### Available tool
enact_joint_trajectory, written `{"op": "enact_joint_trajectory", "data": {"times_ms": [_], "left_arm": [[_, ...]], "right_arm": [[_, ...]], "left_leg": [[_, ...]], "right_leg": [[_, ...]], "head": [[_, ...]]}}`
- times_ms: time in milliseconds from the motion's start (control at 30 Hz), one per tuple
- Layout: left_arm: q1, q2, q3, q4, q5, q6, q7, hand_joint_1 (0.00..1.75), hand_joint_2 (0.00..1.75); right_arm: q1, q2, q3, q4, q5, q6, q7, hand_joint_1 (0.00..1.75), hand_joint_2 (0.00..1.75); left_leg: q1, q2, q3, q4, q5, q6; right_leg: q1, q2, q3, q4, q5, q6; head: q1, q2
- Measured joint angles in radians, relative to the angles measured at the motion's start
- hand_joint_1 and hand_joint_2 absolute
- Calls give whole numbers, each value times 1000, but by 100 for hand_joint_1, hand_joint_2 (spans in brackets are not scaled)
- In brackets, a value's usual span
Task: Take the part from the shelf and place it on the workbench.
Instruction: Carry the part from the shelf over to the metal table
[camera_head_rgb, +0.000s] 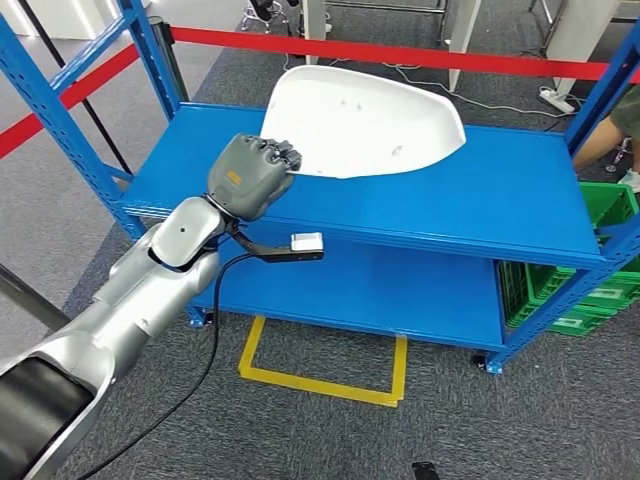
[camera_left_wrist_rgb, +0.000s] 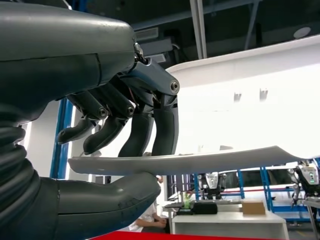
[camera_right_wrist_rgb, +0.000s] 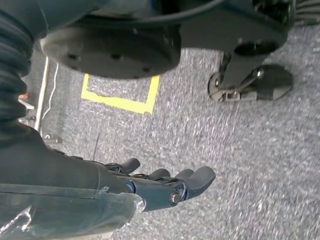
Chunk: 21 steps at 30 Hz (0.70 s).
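Silver left arm, nearest, ends in the left hand (camera_head_rgb: 253, 175), pinching the near edge of the white part (camera_head_rgb: 366, 122) between thumb and fingers (camera_left_wrist_rgb: 165, 131). Part is held above the blue shelf (camera_head_rgb: 468, 205), top level. Right hand (camera_right_wrist_rgb: 166, 187) hangs with fingers extended, empty, over grey carpet (camera_right_wrist_rgb: 245, 165).

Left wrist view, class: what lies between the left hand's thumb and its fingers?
The white part's thin edge, with the thumb under it and the fingers above.
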Motion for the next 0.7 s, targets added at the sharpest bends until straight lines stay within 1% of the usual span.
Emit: {"op": "enact_joint_trajectory", "data": {"times_ms": [33,67,100,133,167,200,233,267,300,333,367,400,433,467,500,533,567,600,633,667,700], "left_arm": [[-1,4,0,0,2,0,0,175,175],[-2,6,0,0,4,0,-1,175,175],[-2,9,0,0,5,0,-2,175,175],[-1,10,0,0,6,-1,-3,175,175],[-1,12,0,0,7,-1,-4,175,175],[-1,13,0,0,7,-1,-4,175,175],[-1,14,0,0,7,-1,-5,175,175],[-3,15,0,-1,7,-1,-5,175,175],[-5,16,0,-2,8,-1,-6,175,175],[-6,16,1,-3,8,-1,-6,175,175],[-8,16,1,-4,8,-1,-6,175,175],[-9,17,1,-5,8,-1,-6,175,175],[-9,18,0,-5,8,-2,-6,175,175],[-8,19,0,-5,8,-2,-6,175,175],[-8,19,0,-5,8,-2,-6,175,175],[-8,19,0,-5,8,-2,-6,175,175],[-8,19,-1,-5,8,-2,-6,175,175],[-8,19,-1,-5,9,-3,-7,175,175],[-8,19,-1,-5,10,-3,-7,175,175],[-7,20,-2,-5,12,-4,-8,175,175],[-7,20,-2,-5,14,-4,-8,175,175]], "right_arm": [[0,0,0,0,1,0,-1,0,175],[0,0,0,0,1,-1,-1,0,175],[0,0,0,0,2,-1,-1,0,175],[0,0,0,0,2,-1,-2,0,175],[0,0,0,0,2,-1,-2,0,175],[0,0,0,0,2,-1,-2,0,175],[-1,0,0,0,2,-1,-2,0,175],[-3,0,0,0,3,-1,-2,0,175],[-4,0,0,0,3,-1,-2,0,175],[-6,0,0,0,4,-1,-2,0,175],[-6,0,0,0,4,-1,-2,0,175],[-6,0,0,0,4,-1,-2,0,175],[-5,0,0,0,4,-1,-2,0,175],[-4,0,0,0,4,-1,-2,0,175],[-4,0,0,0,4,-1,-3,0,175],[-5,0,0,0,4,-1,-3,0,175],[-6,0,0,0,4,-2,-3,0,175],[-8,0,0,0,4,-2,-3,0,175],[-10,0,0,0,4,-2,-3,0,175],[-11,0,0,0,5,-2,-3,0,175],[-11,0,0,0,7,-2,-2,0,175]], "left_leg": [[1,0,-16,44,-43,-6],[1,0,-35,107,-94,-10],[2,0,-54,179,-137,-13],[2,0,-67,238,-162,-14],[2,0,-66,269,-166,-14],[2,0,-47,264,-153,-13],[2,0,-11,226,-130,-10],[2,0,37,164,-110,-6],[1,-1,85,95,-100,-1],[-1,-1,120,41,-98,3],[-3,-2,140,7,-101,7],[-5,-2,144,-10,-103,11],[-4,-2,141,-17,-101,15],[-3,0,136,-24,-96,22],[-1,1,132,-30,-90,30],[1,2,126,-35,-83,38],[1,3,119,-35,-75,44],[0,3,112,-34,-68,47],[0,4,103,-34,-60,48],[-1,4,94,-34,-52,49],[-1,4,84,-33,-43,48]], "right_leg": [[-2,-1,-10,-1,11,-7],[-2,-2,-22,-1,21,-12],[-2,-2,-35,-1,31,-14],[-2,-2,-47,0,40,-14],[-2,-3,-60,0,49,-13],[-2,-3,-71,0,58,-11],[-2,-3,-82,0,66,-9],[-2,-3,-90,0,74,-6],[-1,-3,-97,1,80,-2],[-1,-4,-103,0,88,3],[-1,-4,-108,-2,96,8],[-1,-4,-113,-5,104,14],[-2,-4,-119,-7,111,20],[-2,-4,-126,-5,104,26],[-2,-3,-134,11,84,31],[-2,-3,-146,49,47,35],[-2,-4,-159,105,1,38],[-1,-4,-173,173,-42,40],[-1,-4,-182,234,-71,42],[0,-4,-180,271,-79,43],[0,-4,-162,273,-66,43]], "head": [[-1,0],[-2,0],[-3,0],[-3,0],[-3,0],[-3,0],[-3,0],[-3,0],[-3,0],[-2,0],[-2,0],[-2,0],[-2,0],[-2,0],[-1,0],[0,0],[1,0],[1,0],[1,0],[1,0],[2,0]]}}
